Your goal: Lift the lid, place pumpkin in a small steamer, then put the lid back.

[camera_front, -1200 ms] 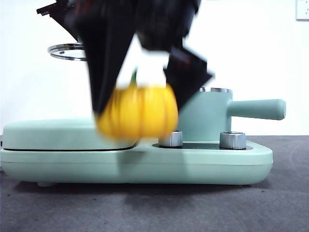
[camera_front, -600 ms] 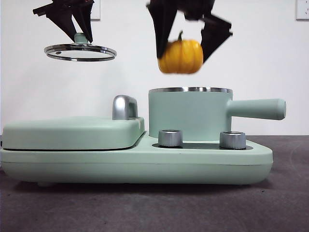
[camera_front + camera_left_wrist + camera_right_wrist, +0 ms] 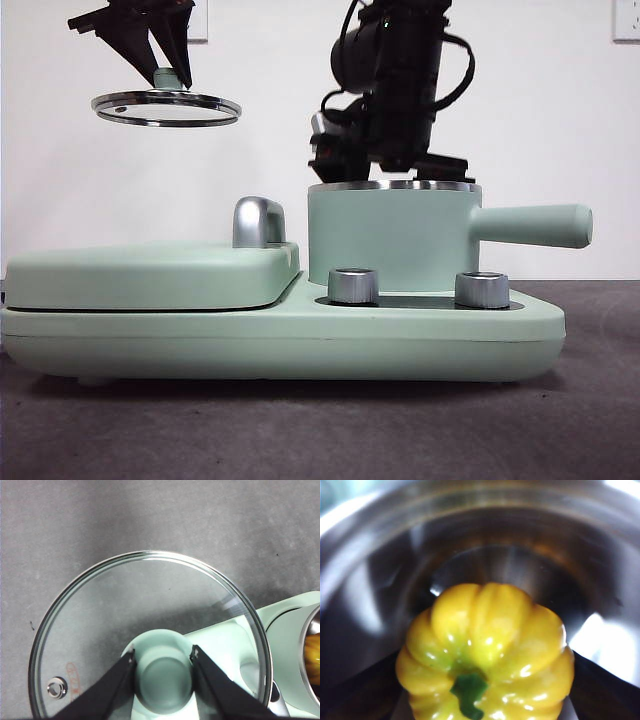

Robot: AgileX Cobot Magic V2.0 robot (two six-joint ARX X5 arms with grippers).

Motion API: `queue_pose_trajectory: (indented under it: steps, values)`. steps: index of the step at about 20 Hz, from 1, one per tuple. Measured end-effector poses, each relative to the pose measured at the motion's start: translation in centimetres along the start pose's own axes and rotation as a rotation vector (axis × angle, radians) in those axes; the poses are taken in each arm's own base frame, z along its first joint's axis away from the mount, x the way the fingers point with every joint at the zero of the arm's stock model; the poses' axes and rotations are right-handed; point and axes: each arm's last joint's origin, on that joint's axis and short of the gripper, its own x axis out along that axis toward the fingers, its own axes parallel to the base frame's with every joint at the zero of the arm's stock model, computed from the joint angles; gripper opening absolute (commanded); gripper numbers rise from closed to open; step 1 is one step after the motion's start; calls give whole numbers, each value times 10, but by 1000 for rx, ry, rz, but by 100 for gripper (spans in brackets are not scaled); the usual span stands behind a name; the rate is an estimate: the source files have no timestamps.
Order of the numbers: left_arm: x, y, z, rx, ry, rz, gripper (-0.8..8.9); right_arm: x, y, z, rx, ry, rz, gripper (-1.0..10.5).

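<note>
My left gripper [image 3: 165, 62] is shut on the mint-green knob of the glass lid [image 3: 165, 108] and holds it level, high at the left, clear of the pot. In the left wrist view my jaws [image 3: 162, 655] clamp the knob over the glass lid [image 3: 150, 605]. My right arm reaches down into the small steamer [image 3: 390, 240], so its gripper is hidden in the front view. In the right wrist view my gripper [image 3: 485, 685] is shut on the yellow pumpkin [image 3: 485, 640], low inside the steamer's steel wall [image 3: 470, 540].
The steamer stands on a wide mint-green base [image 3: 280, 335] with two steel knobs [image 3: 353, 286] at its front. A flat mint-green cover [image 3: 150, 275] with a steel handle [image 3: 258, 222] lies left of it. The steamer's long handle [image 3: 530, 225] points right.
My right gripper carried the pumpkin up from the front of the base, over the steamer, then down inside it. The left gripper has held the lid still.
</note>
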Motion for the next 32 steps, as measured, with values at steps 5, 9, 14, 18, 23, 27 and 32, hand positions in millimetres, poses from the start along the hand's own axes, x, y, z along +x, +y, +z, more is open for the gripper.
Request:
queue_pose_trajectory:
  steps: [5, 9, 14, 18, 23, 27, 32]
  values:
    - [0, 0, 0, -7, 0, 0, 14, 3, 0, 0, -2, 15, -3, 357]
    - [0, 0, 0, -8, 0, 0, 14, 3, -1, -1, -1, 19, 0, 483]
    - [0, 0, 0, -11, 0, 0, 14, -1, -1, 2, -3, -9, 2, 552]
    - [0, 0, 0, -11, 0, 0, 14, -12, 0, 2, -3, 8, 2, 552]
    - [0, -1, 0, -10, -1, -11, 14, -61, 4, 14, -17, -167, 17, 551]
    - [0, -2, 0, -12, -1, -20, 14, -107, 7, -9, -24, -257, 25, 551]
    - [2, -15, 0, 6, 3, -40, 14, -211, 12, -96, -50, -491, 39, 550]
